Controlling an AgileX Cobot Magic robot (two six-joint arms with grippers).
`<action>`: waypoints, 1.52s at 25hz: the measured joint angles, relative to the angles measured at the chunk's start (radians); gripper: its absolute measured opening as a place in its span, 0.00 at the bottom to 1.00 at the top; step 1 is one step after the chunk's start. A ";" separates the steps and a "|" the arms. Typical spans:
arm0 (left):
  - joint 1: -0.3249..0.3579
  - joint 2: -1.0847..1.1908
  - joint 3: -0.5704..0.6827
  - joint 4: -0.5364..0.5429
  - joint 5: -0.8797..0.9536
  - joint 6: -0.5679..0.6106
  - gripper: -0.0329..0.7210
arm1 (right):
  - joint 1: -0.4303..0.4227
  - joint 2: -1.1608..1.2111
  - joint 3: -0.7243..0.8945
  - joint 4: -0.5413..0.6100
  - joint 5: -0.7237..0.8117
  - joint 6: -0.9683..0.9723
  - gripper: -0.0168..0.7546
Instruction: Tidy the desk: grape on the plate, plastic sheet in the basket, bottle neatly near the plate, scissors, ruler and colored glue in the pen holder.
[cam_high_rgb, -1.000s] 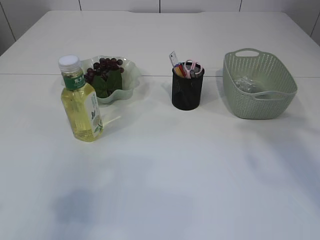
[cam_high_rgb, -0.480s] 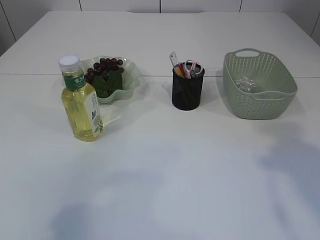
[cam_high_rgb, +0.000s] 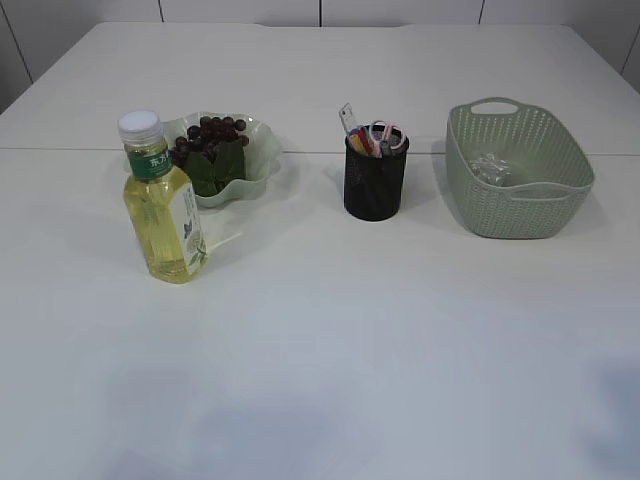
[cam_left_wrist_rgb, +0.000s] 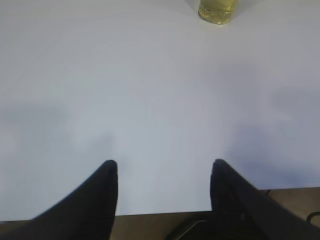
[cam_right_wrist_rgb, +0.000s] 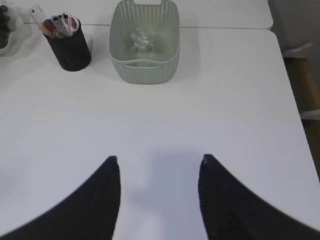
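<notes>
Desk lot, all placed: bottle (cam_high_rgb: 163, 204) standing toward the worktop (cam_high_rgb: 330, 340) left edge beside the grape (cam_high_rgb: 208, 140) plate (cam_high_rgb: 255, 165), upright and steady; both grippers (cam_left_wrist_rgb: 162, 172) (cam_right_wrist_rgb: 159, 167) hanging apart, empty.

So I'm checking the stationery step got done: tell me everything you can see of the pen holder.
The pen holder is a black, round cup that looks like metal mesh, standing upright on the white table between the plate and the basket, touching neither. Sticking out of its top are a ruler, pink-handled scissors and coloured items too small to identify. Nothing grips it.
</notes>
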 joint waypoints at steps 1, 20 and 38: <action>0.000 -0.026 0.000 0.002 0.016 0.000 0.62 | 0.000 -0.034 0.019 0.002 0.000 0.000 0.55; 0.000 -0.433 0.000 0.006 0.046 0.000 0.62 | 0.000 -0.583 0.289 0.148 0.012 0.002 0.55; 0.000 -0.455 0.159 -0.027 -0.012 0.101 0.62 | 0.000 -0.600 0.561 0.158 0.010 -0.140 0.55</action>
